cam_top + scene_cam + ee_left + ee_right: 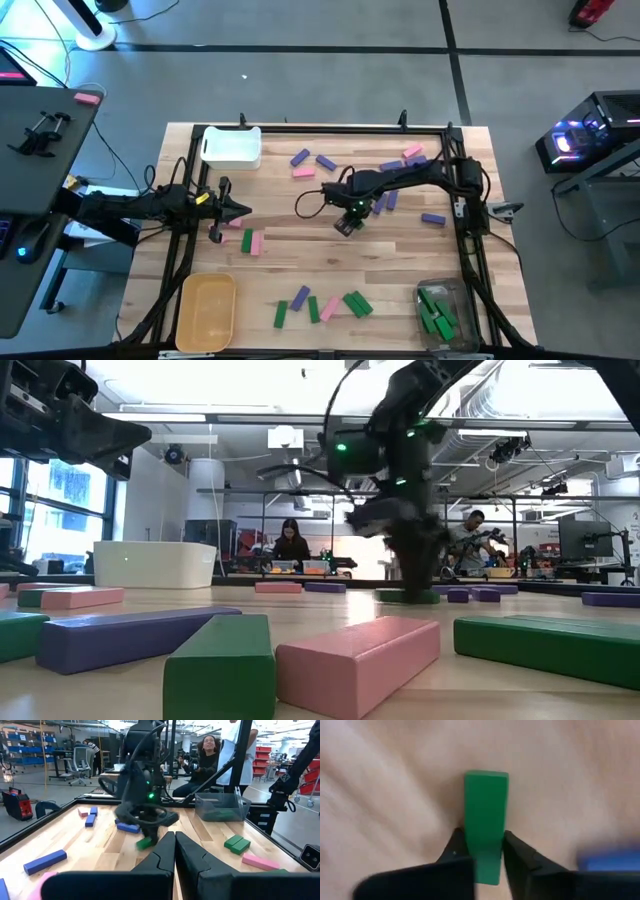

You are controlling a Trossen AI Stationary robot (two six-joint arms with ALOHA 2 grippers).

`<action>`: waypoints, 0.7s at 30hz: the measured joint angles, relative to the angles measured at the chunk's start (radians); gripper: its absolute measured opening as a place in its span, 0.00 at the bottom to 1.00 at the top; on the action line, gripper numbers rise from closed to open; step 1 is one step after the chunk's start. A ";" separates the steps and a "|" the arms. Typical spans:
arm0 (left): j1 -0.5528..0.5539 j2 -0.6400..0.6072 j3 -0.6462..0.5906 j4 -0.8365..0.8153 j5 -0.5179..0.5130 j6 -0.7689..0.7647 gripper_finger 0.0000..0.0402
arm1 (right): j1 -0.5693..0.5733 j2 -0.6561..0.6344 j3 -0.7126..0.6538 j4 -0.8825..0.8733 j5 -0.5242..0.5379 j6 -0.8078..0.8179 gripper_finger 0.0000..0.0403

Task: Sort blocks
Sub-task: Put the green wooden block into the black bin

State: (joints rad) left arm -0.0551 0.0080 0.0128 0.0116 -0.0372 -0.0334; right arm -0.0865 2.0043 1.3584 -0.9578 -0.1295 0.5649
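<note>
From above, the right gripper point(347, 226) reaches down to the middle of the table point(400, 285), its fingers closed on a green block point(353, 211) there. The left gripper point(240, 209) waits near the table's left edge, fingers pressed together, with 2 pink blocks point(252, 241) just beside it. More blocks lie scattered — purple and pink ones behind the right arm, a mixed cluster point(322, 304) near the front edge. A clear bin point(443, 312) at the front right holds green blocks; a yellow bin point(206, 311) sits front left, a white bin point(232, 146) back left.

At table height, the right gripper point(412, 582) holds the green block point(402, 596) just off the wood.

The left wrist camera shows the left fingers point(165, 855) shut, touching.

The right wrist camera shows both right fingers point(457, 847) clamping the green block's point(486, 815) long sides — it is being carried off the table.
</note>
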 joint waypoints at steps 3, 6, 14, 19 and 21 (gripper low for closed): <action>0.000 0.000 0.000 0.000 0.000 0.000 0.00 | 0.020 -0.069 -0.004 -0.057 -0.009 0.012 0.06; 0.000 0.000 0.000 0.000 0.000 0.000 0.00 | 0.051 -0.198 0.001 -0.150 -0.003 0.048 0.03; 0.000 0.000 0.000 0.000 0.000 0.000 0.00 | 0.304 -0.485 0.001 -0.317 -0.059 0.402 0.01; 0.000 0.000 0.000 0.000 0.000 0.000 0.00 | 0.569 -0.529 0.001 -0.410 -0.181 0.760 0.01; 0.000 0.000 0.000 0.000 0.000 0.000 0.00 | 0.677 -0.518 0.000 -0.395 -0.218 0.889 0.01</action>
State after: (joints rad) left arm -0.0551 0.0082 0.0125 0.0120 -0.0376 -0.0333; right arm 0.5902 1.4868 1.3587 -1.3529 -0.3477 1.4535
